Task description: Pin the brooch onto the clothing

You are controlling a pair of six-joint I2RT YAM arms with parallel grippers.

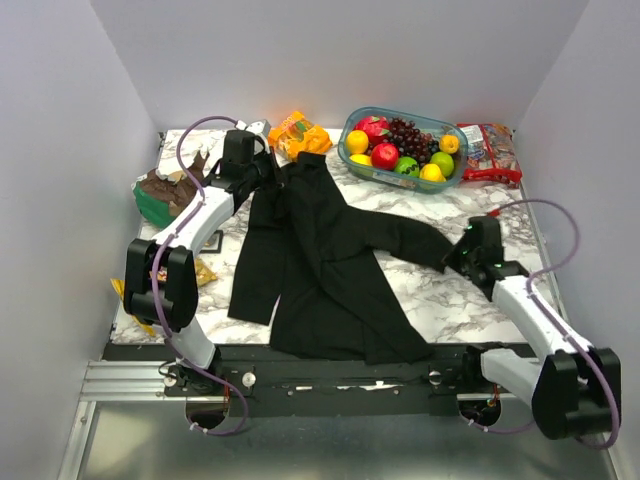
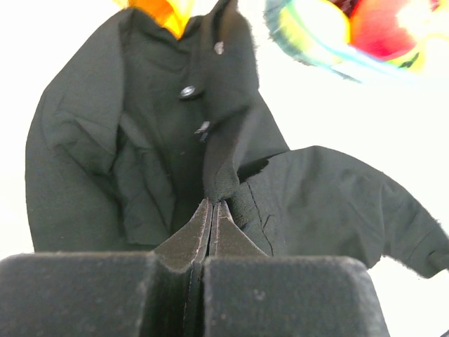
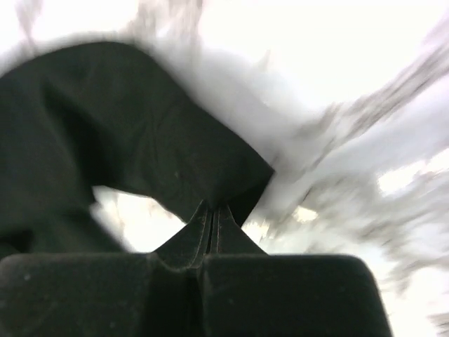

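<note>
The black shirt (image 1: 320,250) lies spread on the marble table (image 1: 470,300), collar at the far end, one sleeve stretched to the right. My left gripper (image 1: 263,172) is shut on a fold of the shirt's front edge near the collar (image 2: 223,175); small white buttons (image 2: 187,91) show just beyond it. My right gripper (image 1: 456,256) is shut on the end of the right sleeve (image 3: 210,168); that view is blurred. The brooch is partly in view in its small black case, left of the shirt by my left arm.
A clear tub of fruit (image 1: 403,148) stands at the back right, with a red packet (image 1: 490,150) beside it. An orange packet (image 1: 300,133) lies by the collar. A brown and green bag (image 1: 165,195) sits at the left edge.
</note>
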